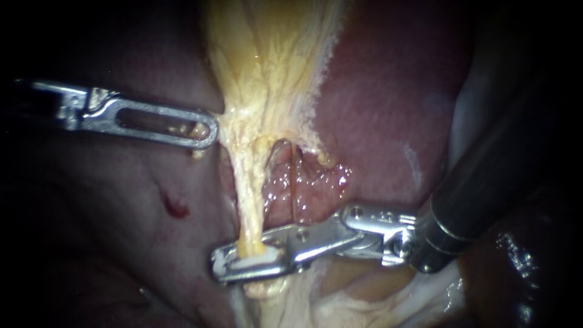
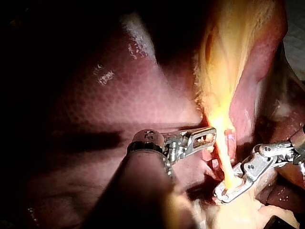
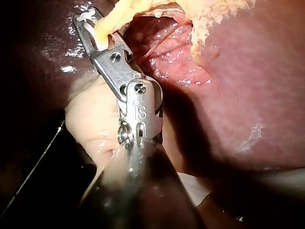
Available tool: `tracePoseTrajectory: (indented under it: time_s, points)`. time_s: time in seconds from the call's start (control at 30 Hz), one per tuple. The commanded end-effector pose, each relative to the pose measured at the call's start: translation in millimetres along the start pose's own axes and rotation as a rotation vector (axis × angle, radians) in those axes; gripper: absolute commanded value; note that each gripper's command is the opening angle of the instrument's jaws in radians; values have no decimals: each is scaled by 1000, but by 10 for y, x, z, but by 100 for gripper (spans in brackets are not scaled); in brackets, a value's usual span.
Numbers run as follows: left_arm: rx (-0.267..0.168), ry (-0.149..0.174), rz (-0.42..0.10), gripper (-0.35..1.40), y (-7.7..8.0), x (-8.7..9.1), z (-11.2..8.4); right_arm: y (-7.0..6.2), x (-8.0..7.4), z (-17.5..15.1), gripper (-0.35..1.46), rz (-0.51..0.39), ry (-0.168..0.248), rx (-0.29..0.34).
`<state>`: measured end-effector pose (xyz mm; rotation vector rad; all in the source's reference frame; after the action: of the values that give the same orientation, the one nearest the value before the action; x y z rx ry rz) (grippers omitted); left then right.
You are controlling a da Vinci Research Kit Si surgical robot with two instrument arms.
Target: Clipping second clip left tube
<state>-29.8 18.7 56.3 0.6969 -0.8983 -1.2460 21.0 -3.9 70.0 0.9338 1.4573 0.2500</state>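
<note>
Left tube (image 1: 251, 200), pale yellow strand, passing down between jaws of right instrument (image 1: 221, 267), clamped on white clip (image 1: 254, 262) round it. Thinner reddish tube (image 1: 293, 182) just beside. Beyond, jaws of left instrument (image 1: 209, 130) pressed together on edge of yellow tissue (image 1: 267, 61) fanning above. Dark red liver (image 1: 388, 109) behind.

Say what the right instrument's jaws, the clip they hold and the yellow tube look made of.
The right instrument has jaws of bright polished metal, with sharp glints. The clip is smooth matte white, probably plastic. The tube is soft, fibrous yellow tissue with a wet gloss.
</note>
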Motion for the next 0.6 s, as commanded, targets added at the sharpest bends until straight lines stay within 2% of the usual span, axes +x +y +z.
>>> tracePoseTrajectory:
  time_s: [0.03, 0.17, 0.53, 0.6]
  points:
    - [0, 0, 0, -35, 0, 0, 0, 0, 0, 0, -18, 0, 0, -2]
    - [0, 0, 0, -35, 0, 0, 0, -1, 0, -1, -35, 0, -1, -1]
    - [0, 0, 0, -35, 0, 0, 0, -2, -1, -3, -35, -5, -7, -2]
    - [0, 0, 0, -35, 1, 0, 0, -2, -3, -2, -35, -5, -22, -3]
